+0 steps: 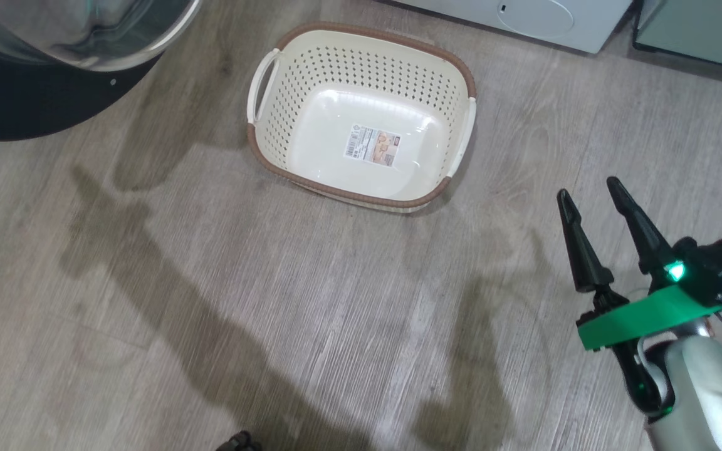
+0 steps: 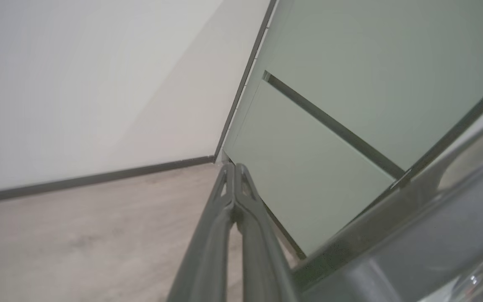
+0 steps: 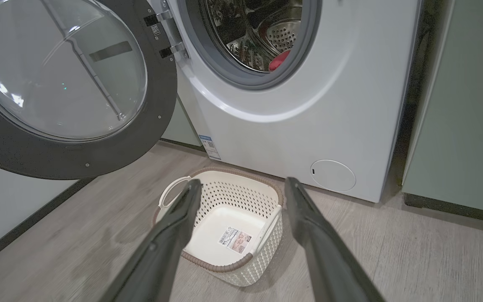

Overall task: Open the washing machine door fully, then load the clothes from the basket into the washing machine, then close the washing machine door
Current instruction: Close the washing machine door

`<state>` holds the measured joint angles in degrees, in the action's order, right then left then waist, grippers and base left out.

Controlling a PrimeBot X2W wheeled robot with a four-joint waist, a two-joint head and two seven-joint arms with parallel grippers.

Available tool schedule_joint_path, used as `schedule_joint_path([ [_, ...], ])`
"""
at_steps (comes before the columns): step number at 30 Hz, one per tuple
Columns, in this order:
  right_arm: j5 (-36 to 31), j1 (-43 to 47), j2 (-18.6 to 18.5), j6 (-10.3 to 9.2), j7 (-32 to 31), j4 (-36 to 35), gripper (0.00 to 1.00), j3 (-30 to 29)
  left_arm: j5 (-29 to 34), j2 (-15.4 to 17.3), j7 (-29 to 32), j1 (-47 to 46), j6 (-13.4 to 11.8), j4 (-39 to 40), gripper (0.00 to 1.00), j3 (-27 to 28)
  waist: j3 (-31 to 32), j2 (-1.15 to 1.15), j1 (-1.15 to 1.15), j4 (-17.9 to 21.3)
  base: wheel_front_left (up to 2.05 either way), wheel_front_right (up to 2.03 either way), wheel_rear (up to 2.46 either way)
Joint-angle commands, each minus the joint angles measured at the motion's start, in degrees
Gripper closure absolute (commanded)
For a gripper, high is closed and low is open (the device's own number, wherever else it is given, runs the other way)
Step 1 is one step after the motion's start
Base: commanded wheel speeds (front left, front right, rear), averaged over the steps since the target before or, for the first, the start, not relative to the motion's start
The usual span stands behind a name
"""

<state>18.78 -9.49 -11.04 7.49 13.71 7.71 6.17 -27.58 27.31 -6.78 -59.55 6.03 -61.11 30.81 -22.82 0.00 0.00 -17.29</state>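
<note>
The cream basket (image 1: 361, 116) sits on the floor with nothing in it, also in the right wrist view (image 3: 224, 226). The washing machine (image 3: 308, 105) stands behind it with its door (image 3: 69, 84) swung wide open to the left; the door's black rim shows at the head view's top left (image 1: 35, 94). A bit of red garment (image 3: 279, 61) lies inside the drum mouth. My right gripper (image 1: 590, 188) hovers open to the right of the basket, nothing between its fingers (image 3: 170, 235). My left gripper (image 2: 235, 167) is shut and empty, beside the door's rim (image 2: 392, 243).
Pale green cabinets (image 3: 463, 126) flank the washer on the right, and another cabinet front (image 2: 350, 105) stands by the left gripper. A small round white panel (image 3: 333, 175) sits low on the washer. Wood floor (image 1: 273, 313) stretches in front of the basket.
</note>
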Motion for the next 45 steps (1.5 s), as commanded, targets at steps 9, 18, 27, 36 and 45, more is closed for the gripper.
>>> schedule_joint_path([
  [9,0.9,-2.2,0.2,0.00,0.9,-0.7,0.00,1.5,-12.3,4.4,11.6,-8.0,0.6,-7.8,1.00,9.3,-0.4,0.00,0.00,1.0,0.00,0.00,0.00],
  [18,1.0,-3.0,0.8,0.00,1.2,0.5,0.00,2.2,-15.8,3.9,19.7,-8.6,1.2,-10.5,1.00,10.2,0.9,0.00,0.00,2.0,0.00,0.00,0.00],
  [27,1.1,-2.5,1.9,0.00,1.3,1.6,0.00,2.0,-20.6,0.9,30.7,-7.8,1.4,-9.4,1.00,10.4,3.9,0.00,0.00,2.4,0.00,0.00,0.00],
  [36,0.8,-1.1,3.6,0.00,1.3,2.0,0.00,1.0,-26.0,-3.3,40.5,-3.0,1.4,-3.9,1.00,9.8,8.1,0.00,0.00,2.5,0.00,0.00,0.00],
  [45,0.7,0.5,5.1,0.00,1.3,2.5,0.00,0.9,-30.8,-8.9,48.4,2.6,1.5,3.2,1.00,7.3,11.9,0.00,0.00,3.6,0.00,0.00,0.00],
])
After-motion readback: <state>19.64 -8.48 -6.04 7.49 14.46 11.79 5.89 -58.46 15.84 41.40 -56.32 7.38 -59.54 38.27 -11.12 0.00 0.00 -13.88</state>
